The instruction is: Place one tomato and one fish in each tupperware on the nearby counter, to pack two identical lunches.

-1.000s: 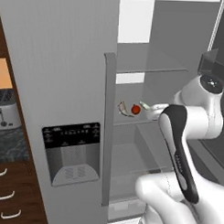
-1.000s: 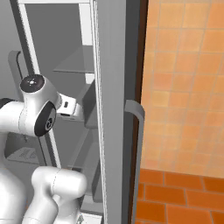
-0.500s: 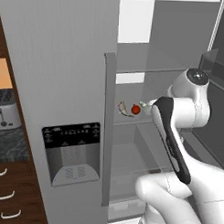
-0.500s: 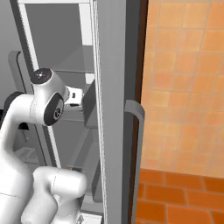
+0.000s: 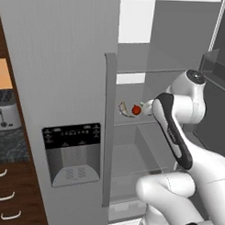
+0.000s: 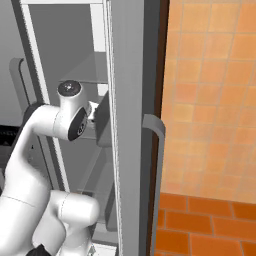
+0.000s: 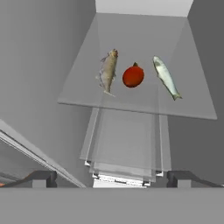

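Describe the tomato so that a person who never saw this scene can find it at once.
Look inside the open grey fridge at the clear glass shelf. The small glossy red round tomato lies between two fish; it is the only red, round thing there.

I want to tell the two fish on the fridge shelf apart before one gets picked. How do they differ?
In the hand view, the left fish is browner and stockier, with fins showing along its side; the right fish is silvery-grey and slimmer. They lean opposite ways, spreading apart toward the camera. Both lie flat on the glass shelf, one on each side of the tomato, touching nothing.
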Controlling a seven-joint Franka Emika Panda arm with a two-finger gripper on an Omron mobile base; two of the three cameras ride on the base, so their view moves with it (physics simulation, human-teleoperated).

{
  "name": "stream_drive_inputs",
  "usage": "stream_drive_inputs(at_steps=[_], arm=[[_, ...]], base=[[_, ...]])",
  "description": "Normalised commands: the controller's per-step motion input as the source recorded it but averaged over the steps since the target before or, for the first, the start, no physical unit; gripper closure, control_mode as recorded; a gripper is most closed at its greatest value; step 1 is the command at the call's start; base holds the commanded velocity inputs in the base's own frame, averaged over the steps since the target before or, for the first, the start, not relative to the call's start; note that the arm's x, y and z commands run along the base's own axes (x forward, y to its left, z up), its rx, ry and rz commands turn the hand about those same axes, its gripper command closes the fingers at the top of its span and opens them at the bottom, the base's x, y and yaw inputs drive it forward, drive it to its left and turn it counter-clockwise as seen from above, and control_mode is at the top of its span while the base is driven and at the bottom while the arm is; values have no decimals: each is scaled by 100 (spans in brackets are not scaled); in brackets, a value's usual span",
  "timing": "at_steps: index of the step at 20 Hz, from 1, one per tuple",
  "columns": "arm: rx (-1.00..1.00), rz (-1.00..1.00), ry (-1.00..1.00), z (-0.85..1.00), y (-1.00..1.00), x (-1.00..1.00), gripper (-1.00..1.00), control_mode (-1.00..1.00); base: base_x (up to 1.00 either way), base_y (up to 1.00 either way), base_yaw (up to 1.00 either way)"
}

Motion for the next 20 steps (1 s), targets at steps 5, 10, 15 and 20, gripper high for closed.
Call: stream_drive_inputs(at_steps=[5, 10, 15, 20], arm=[[0, 0, 0, -18, 0, 47, -100, -100], [0, 0, 3, -15, 0, 55, -100, -100], [1, 0, 5, -11, 0, 55, -100, -100], [0, 0, 9, -37, -1, 52, -100, -100]], base=[[0, 0, 0], [0, 0, 0], [0, 0, 0], [0, 0, 0]])
